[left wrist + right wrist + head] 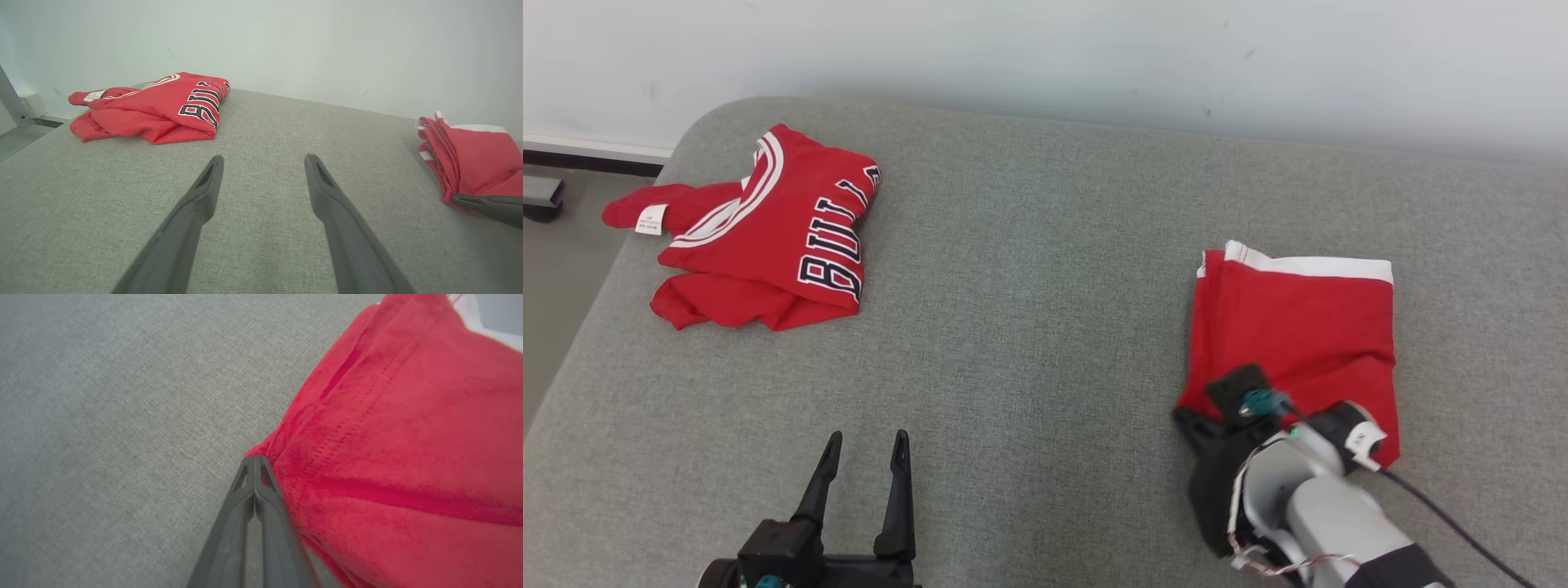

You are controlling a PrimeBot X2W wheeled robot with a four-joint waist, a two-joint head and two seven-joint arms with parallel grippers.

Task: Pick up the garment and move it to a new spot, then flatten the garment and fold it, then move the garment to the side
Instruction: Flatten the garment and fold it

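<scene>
Lying folded on the right of a grey fabric worktop [1029, 286], a red garment [1298, 327] with a white band has the right claw [1194, 425] at its near corner in the head view. A red jersey [784, 220] sits rumpled far left. The left wrist view shows the left claw [264, 159] with fingers spread over bare fabric, the jersey beyond. The right wrist view shows the right claw's fingers pressed together against the garment's corner; whether cloth is pinched is unclear.

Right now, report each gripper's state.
Left gripper: open, holding nothing.
Right gripper: shut at a corner of the folded red garment; whether cloth is pinched cannot be told.
</scene>
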